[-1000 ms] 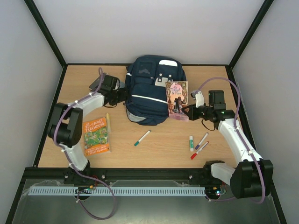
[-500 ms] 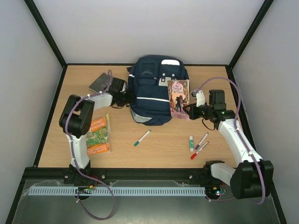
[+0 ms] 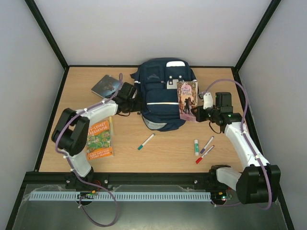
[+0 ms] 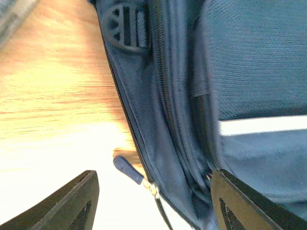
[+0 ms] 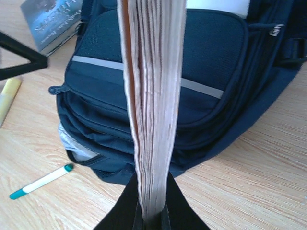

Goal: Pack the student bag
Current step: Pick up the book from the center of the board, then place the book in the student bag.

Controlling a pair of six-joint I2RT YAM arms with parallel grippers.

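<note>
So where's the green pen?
In the top view, the green pen lies on the table just below the student bag, with the orange book to its left.

A robotics lab cell: plain white panel walls (image 3: 153,28) and black frame posts (image 3: 47,34) box in a light wooden surface (image 3: 168,153) carrying two white robot arms (image 3: 98,111).

The light wooden table (image 3: 168,158) carries a navy backpack (image 3: 160,103) at the middle of its far side. A grey book (image 3: 106,85) lies near the far left. An orange paperback (image 3: 99,140) lies near the left edge, with a yellow marker (image 3: 111,125) just beside it. A teal-capped marker (image 3: 146,142) lies near the centre. Further right, a glue stick (image 3: 196,147), a purple marker (image 3: 207,144) and a red marker (image 3: 204,155) lie close together.
</note>
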